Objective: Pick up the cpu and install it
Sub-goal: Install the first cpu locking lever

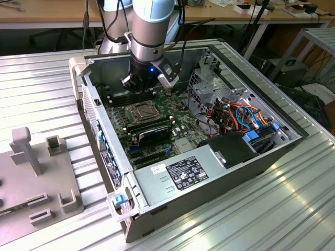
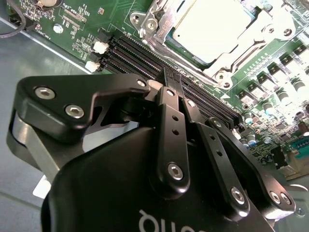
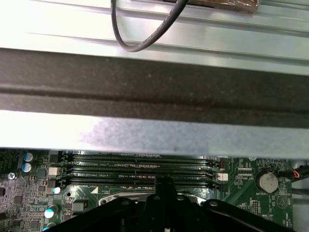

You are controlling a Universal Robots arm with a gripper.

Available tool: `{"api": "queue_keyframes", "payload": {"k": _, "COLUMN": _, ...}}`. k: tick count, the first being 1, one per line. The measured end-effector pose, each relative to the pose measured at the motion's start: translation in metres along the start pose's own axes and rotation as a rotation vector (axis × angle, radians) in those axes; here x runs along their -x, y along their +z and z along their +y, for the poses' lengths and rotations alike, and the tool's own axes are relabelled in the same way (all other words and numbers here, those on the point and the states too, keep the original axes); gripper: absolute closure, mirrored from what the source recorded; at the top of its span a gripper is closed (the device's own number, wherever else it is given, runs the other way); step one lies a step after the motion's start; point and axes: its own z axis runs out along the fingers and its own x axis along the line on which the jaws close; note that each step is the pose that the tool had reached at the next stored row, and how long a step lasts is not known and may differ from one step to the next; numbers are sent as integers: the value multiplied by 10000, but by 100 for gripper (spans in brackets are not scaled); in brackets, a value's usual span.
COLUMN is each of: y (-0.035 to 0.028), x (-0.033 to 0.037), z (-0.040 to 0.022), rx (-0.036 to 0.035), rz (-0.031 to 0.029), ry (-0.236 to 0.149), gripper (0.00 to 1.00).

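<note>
The cpu point(image 2: 212, 26) is a silvery square lying flat inside the hinged metal socket frame point(image 2: 263, 21) on the green motherboard; in the exterior view the cpu point(image 1: 142, 111) sits mid-board. My gripper point(image 2: 172, 79) hangs just beyond the socket, over the black memory slots point(image 2: 145, 55). Its two black fingers are pressed together with nothing between them. In the first wrist view the gripper point(image 3: 164, 186) points at the memory slots point(image 3: 140, 166) next to the socket's edge. In the exterior view the gripper point(image 1: 138, 89) is low inside the open computer case point(image 1: 220, 172).
A long black card point(image 1: 152, 130) stands in the board just in front of the socket. The power supply point(image 1: 183, 172), a drive cage point(image 1: 209, 83) and coloured cables point(image 1: 241, 112) crowd the exterior view's right. A grey fixture point(image 1: 36, 172) sits on the table at that view's left.
</note>
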Motion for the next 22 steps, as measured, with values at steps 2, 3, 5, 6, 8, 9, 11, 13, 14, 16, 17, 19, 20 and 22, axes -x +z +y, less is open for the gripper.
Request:
{"api": "queue_keyframes", "payload": {"k": 2, "y": -1, "x": 0, "z": 0, "rx": -157, "rz": 9, "ry": -15, "gripper": 89}}
{"api": "queue_keyframes", "payload": {"k": 3, "y": -1, "x": 1, "z": 0, "rx": -242, "rz": 14, "ry": -24, "gripper": 89}}
{"api": "queue_keyframes", "payload": {"k": 5, "y": -1, "x": 0, "z": 0, "rx": -248, "rz": 15, "ry": -25, "gripper": 89}}
{"api": "queue_keyframes", "payload": {"k": 6, "y": -2, "x": 0, "z": 0, "rx": -249, "rz": 16, "ry": -25, "gripper": 89}}
{"api": "queue_keyframes", "payload": {"k": 8, "y": -1, "x": 0, "z": 0, "rx": -250, "rz": 16, "ry": -24, "gripper": 89}}
{"api": "queue_keyframes", "payload": {"k": 9, "y": -1, "x": 0, "z": 0, "rx": -250, "rz": 15, "ry": -24, "gripper": 89}}
{"api": "queue_keyframes", "payload": {"k": 11, "y": -1, "x": 0, "z": 0, "rx": -251, "rz": 22, "ry": -23, "gripper": 89}}
{"api": "queue_keyframes", "payload": {"k": 13, "y": -1, "x": 0, "z": 0, "rx": -249, "rz": 62, "ry": -17, "gripper": 89}}
{"api": "queue_keyframes", "payload": {"k": 14, "y": 0, "x": 1, "z": 1, "rx": -245, "rz": 123, "ry": -9, "gripper": 89}}
{"api": "queue_keyframes", "payload": {"k": 16, "y": 1, "x": 3, "z": 0, "rx": -235, "rz": 358, "ry": 25, "gripper": 89}}
{"api": "queue_keyframes", "payload": {"k": 17, "y": 2, "x": 4, "z": 0, "rx": -228, "rz": 491, "ry": 43, "gripper": 89}}
{"api": "queue_keyframes", "payload": {"k": 19, "y": 2, "x": 4, "z": -1, "rx": -221, "rz": 738, "ry": 80, "gripper": 89}}
{"api": "queue_keyframes", "payload": {"k": 20, "y": 2, "x": 4, "z": -1, "rx": -220, "rz": 748, "ry": 81, "gripper": 89}}
{"api": "queue_keyframes", "payload": {"k": 22, "y": 5, "x": 5, "z": 0, "rx": -247, "rz": 762, "ry": 82, "gripper": 89}}
